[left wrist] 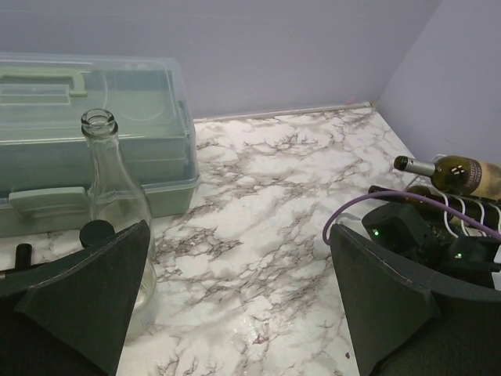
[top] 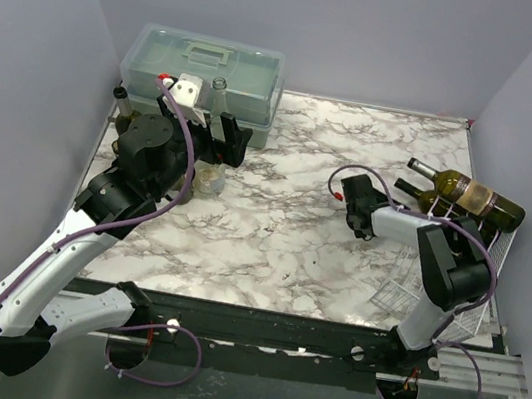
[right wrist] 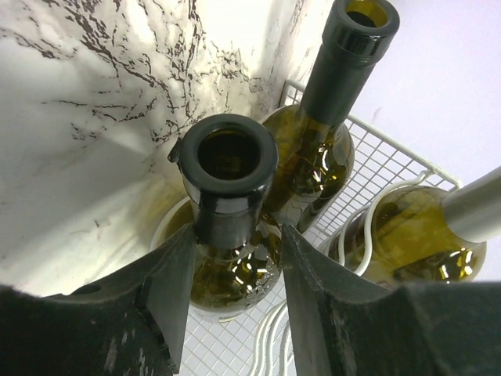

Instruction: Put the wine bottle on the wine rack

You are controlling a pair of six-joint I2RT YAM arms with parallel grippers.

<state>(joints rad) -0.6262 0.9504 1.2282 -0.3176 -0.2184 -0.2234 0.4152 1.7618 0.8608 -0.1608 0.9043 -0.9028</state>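
Observation:
A white wire wine rack (top: 497,246) stands at the table's right edge, with dark green wine bottles (top: 469,194) lying on it, necks pointing left. In the right wrist view my right gripper (right wrist: 235,235) straddles the neck of one green bottle (right wrist: 227,168) that rests on the rack grid (right wrist: 383,168). Its jaws are apart, with a gap on the right side of the neck. In the top view this gripper (top: 364,190) is at the necks. My left gripper (left wrist: 239,235) is wide open and empty. A clear glass bottle (left wrist: 109,188) stands beside its left finger.
A translucent grey-green toolbox (top: 206,64) stands at the back left, behind the clear bottle (top: 218,99). Another dark bottle (top: 119,101) stands left of the left arm. Two more bottles (right wrist: 333,86) lie on the rack beside the straddled one.

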